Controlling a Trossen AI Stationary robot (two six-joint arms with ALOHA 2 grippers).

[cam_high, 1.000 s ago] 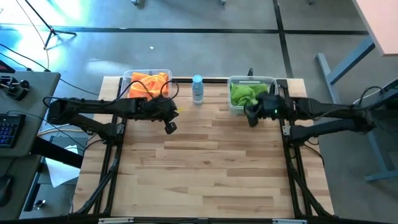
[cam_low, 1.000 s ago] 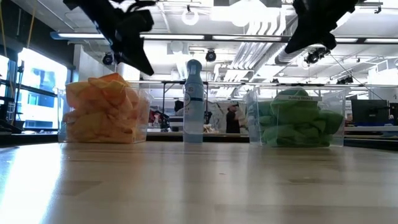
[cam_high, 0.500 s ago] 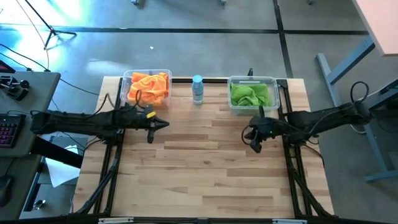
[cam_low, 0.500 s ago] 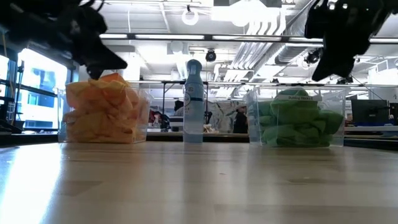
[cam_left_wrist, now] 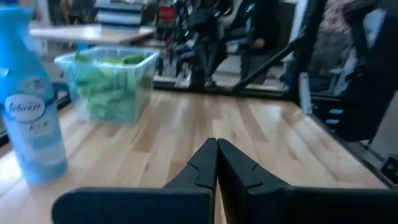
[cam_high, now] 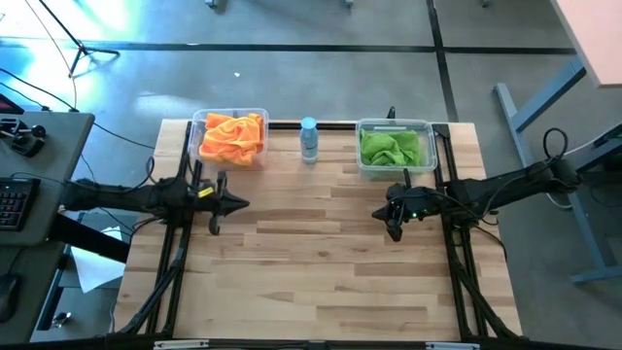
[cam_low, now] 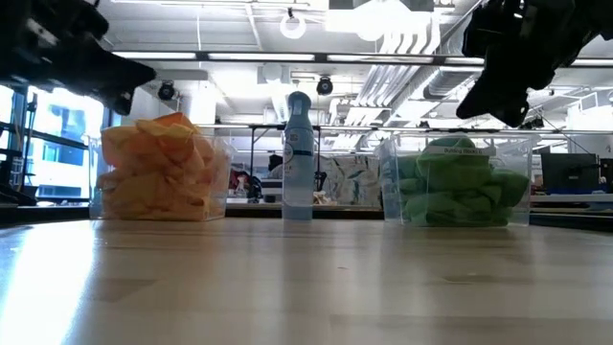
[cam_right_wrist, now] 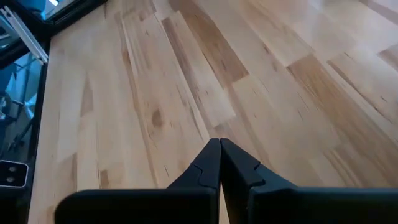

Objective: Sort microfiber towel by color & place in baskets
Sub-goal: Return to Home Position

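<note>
Evidently homing: left gripper (cam_high: 216, 206) and right gripper (cam_high: 393, 220) are hovering closed, empty, near the side edges of the bench (cam_high: 321, 277); parking comes next.

1 table (cam_high: 321, 272) carries 1 left basket (cam_high: 229, 112) with 1 heap of orange microfiber towels (cam_high: 233, 136) and 1 right basket (cam_high: 394, 122) with 1 heap of green microfiber towels (cam_high: 389, 148). The cloths within each heap cannot be counted. 1 blue-capped bottle (cam_high: 309, 141). 2 grippers, the left gripper (cam_left_wrist: 216, 143) and the right gripper (cam_right_wrist: 219, 142), with 2 fingers (cam_left_wrist: 200, 167) each.
</note>
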